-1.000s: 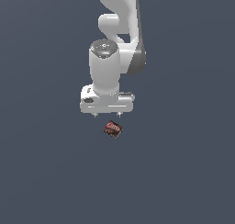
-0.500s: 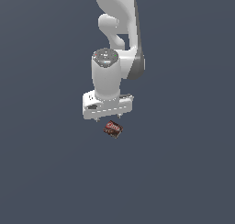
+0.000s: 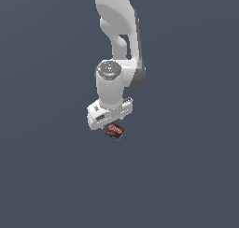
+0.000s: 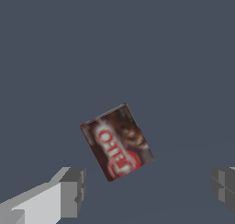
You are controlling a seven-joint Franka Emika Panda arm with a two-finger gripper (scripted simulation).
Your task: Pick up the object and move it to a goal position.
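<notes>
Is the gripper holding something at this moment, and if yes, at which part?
Nothing is held. The gripper is open, and the small box lies apart from both fingers, untouched.

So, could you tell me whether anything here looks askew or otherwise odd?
Only mildly: the small dark brown box with a red and white label lies turned at an angle between the open gripper's grey fingers, not squared to them. Nothing looks damaged.

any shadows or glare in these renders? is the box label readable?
Exterior view: flat, even lighting, no cast shadow under the box, no glare, label too small to read. Wrist view: box coarse and pixelated, red and white lettering visible but blurry; gripper fingers plain grey, spread wide, no highlights.
</notes>
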